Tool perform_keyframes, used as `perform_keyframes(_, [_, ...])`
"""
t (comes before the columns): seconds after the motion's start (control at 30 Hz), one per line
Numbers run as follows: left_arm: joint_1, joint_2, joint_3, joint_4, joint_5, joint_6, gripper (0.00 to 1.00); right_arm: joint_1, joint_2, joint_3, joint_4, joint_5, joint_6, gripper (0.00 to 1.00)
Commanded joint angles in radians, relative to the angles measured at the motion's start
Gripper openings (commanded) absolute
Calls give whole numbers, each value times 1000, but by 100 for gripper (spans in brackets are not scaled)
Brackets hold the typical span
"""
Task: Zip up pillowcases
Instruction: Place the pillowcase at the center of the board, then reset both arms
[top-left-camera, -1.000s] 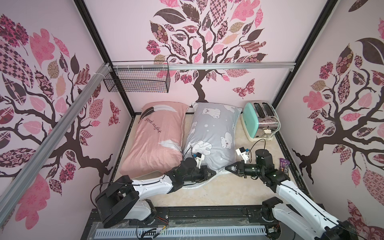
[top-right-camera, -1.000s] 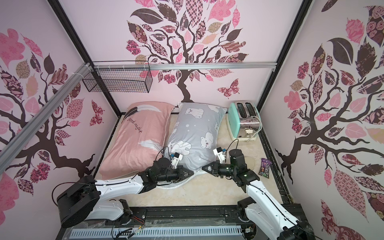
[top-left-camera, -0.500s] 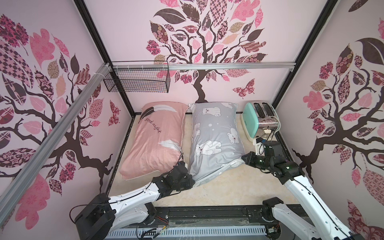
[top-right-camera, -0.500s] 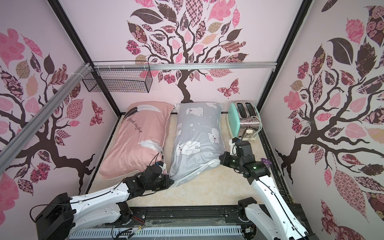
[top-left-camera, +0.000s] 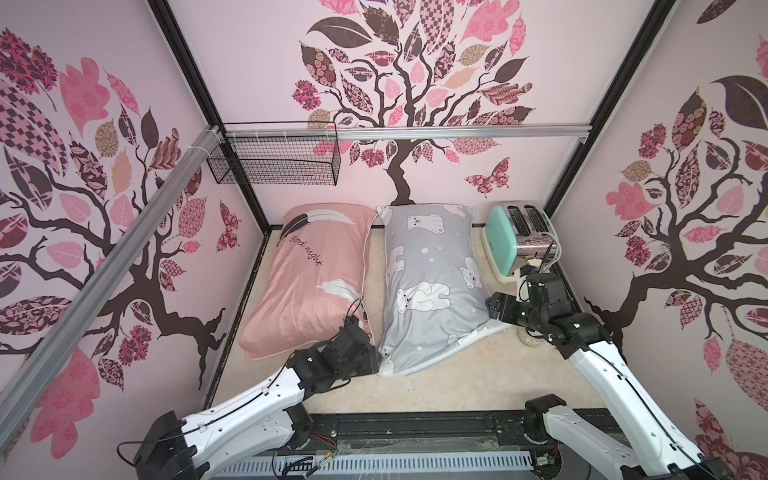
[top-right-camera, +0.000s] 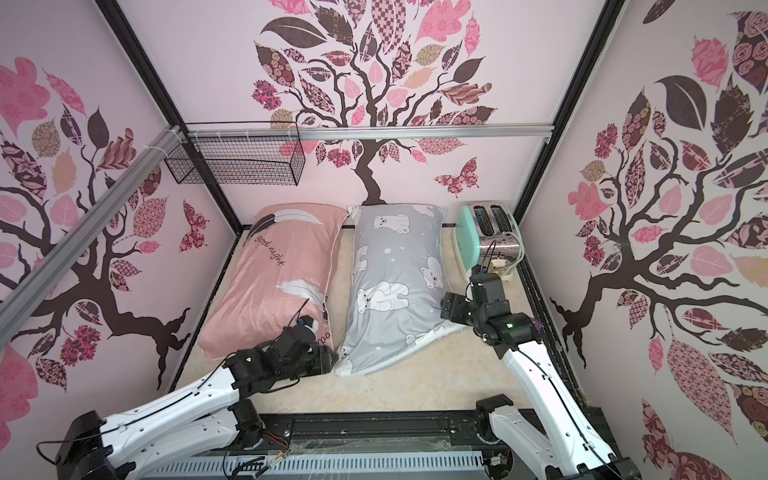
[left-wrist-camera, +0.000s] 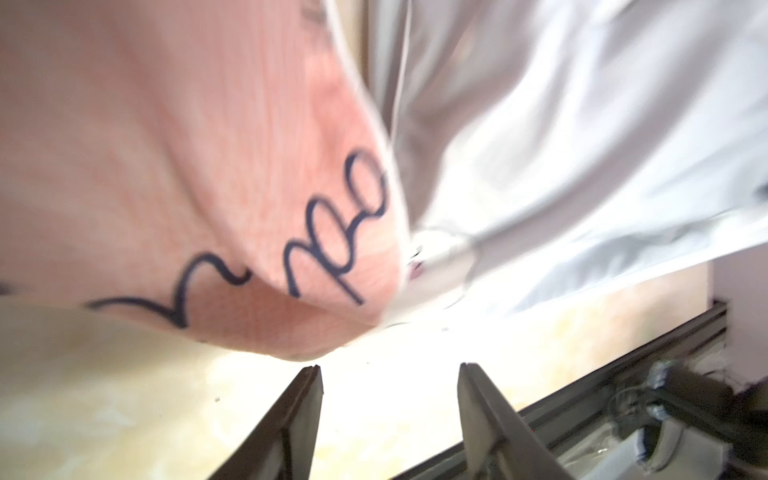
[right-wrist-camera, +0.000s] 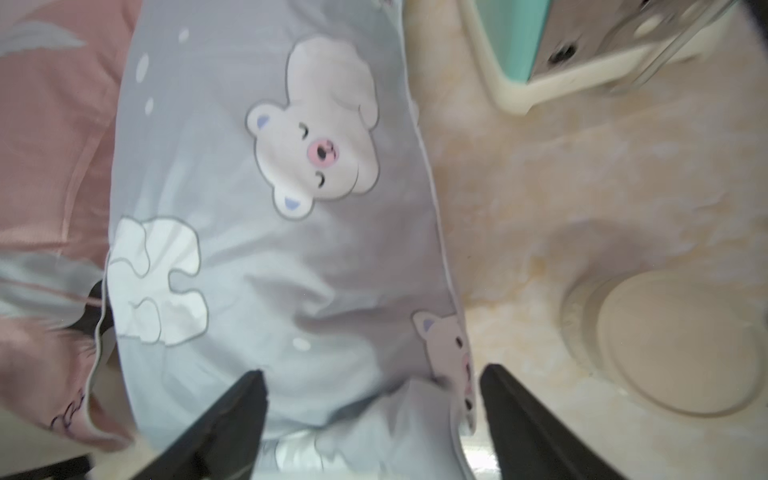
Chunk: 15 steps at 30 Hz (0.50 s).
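Two pillowcases lie side by side on the beige floor: the pink one (top-left-camera: 316, 282) (top-right-camera: 274, 282) with feathers and "good night" script, and the grey one (top-left-camera: 432, 286) (top-right-camera: 395, 286) with white bears. My left gripper (top-left-camera: 377, 358) (top-right-camera: 334, 358) sits low at the grey one's near left corner. In the left wrist view it (left-wrist-camera: 390, 370) is open and empty, just short of the pink corner (left-wrist-camera: 187, 166) and grey fabric (left-wrist-camera: 582, 145). My right gripper (top-left-camera: 491, 306) (right-wrist-camera: 372, 376) is open over the grey case's (right-wrist-camera: 291, 249) near right corner, with loose fabric between the jaws.
A mint and chrome toaster (top-left-camera: 519, 237) stands at the back right, close behind my right arm. A round cream lid or jar (right-wrist-camera: 673, 345) (top-left-camera: 530, 336) sits on the floor under that arm. A wire basket (top-left-camera: 274, 162) hangs on the back rail. The black frame rail (top-left-camera: 415, 428) runs along the front.
Both grippers held the grey pillowcase's near edge at the middle, then moved apart to its two near corners. Both have now opened and the pillowcase's near right corner is still raised.
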<state>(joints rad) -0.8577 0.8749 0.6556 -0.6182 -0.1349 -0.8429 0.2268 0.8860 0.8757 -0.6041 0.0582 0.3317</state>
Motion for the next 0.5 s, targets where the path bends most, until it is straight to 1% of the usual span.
perform_keyframes(0.0, [98, -3, 115, -115, -351, 210, 76, -6, 3, -95, 264, 259, -189, 99])
perform_keyframes(0.03, [144, 12, 100, -61, -438, 275, 80, -5, 31, -154, 377, 319, -212, 99])
perform_keyframes(0.07, [190, 27, 77, 2, -496, 329, 84, -6, 67, -197, 461, 364, -219, 100])
perform_keyframes(0.1, [252, 45, 48, 80, -529, 383, 87, -5, 114, -245, 567, 383, -229, 100])
perform_keyframes(0.13, [309, 65, 17, 163, -535, 428, 89, -6, 159, -280, 650, 381, -244, 100])
perform_keyframes(0.2, [428, 110, -45, 333, -520, 489, 92, -6, 257, -368, 886, 367, -254, 99])
perform_keyframes(0.3, [574, 178, -134, 570, -463, 543, 92, -7, 373, -438, 1124, 368, -284, 100])
perform_keyframes(0.33, [614, 196, -122, 578, -428, 545, 92, -7, 405, -448, 1174, 373, -300, 100])
perform_keyframes(0.37, [645, 213, -107, 576, -400, 567, 93, -8, 443, -460, 1225, 372, -322, 100])
perform_keyframes(0.43, [666, 251, -111, 653, -402, 637, 93, -12, 511, -472, 1305, 385, -354, 100])
perform_keyframes(0.47, [676, 272, -112, 684, -386, 673, 94, -16, 533, -481, 1342, 387, -357, 100])
